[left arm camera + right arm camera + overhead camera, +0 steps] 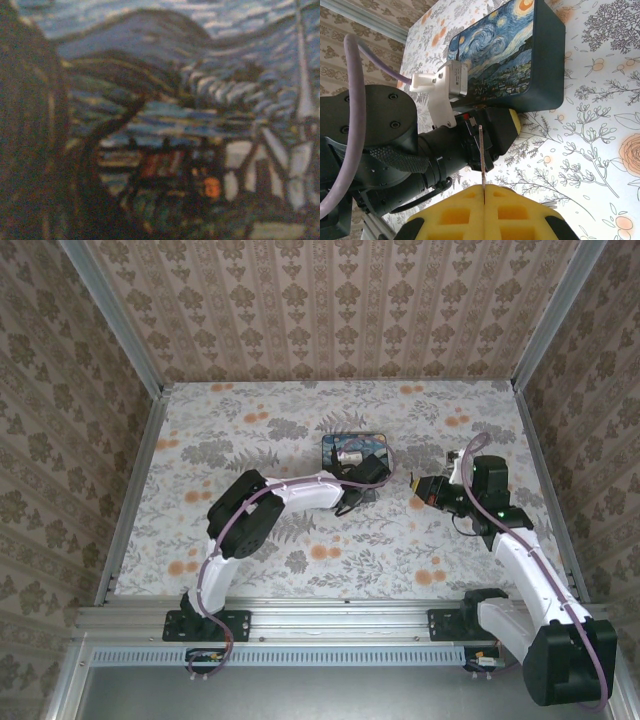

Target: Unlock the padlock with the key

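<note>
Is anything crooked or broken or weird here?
Nothing looks broken or spilled. The blue box lies flat on the table, and the key sticks straight out of the shut right gripper. One odd bit: the left wrist picture is blurry, probably because that camera sits very close to the box's painted lid.

Item: a thin, flat, silver-grey metal key (481, 155). In the right wrist view it is seen edge-on, as a narrow straight strip. Its lower end is clamped in the seam between the yellow foam pads (455, 210) of the right gripper (483, 190), which are pressed together on it; the head is hidden between them. The blade stands straight out from the pads, unbent, and is held clear of the table. Its tip points toward the long dark side of the blue starry-print box (520, 55) but ends well clear of it. It touches nothing there. The teeth cannot be made out.
</note>
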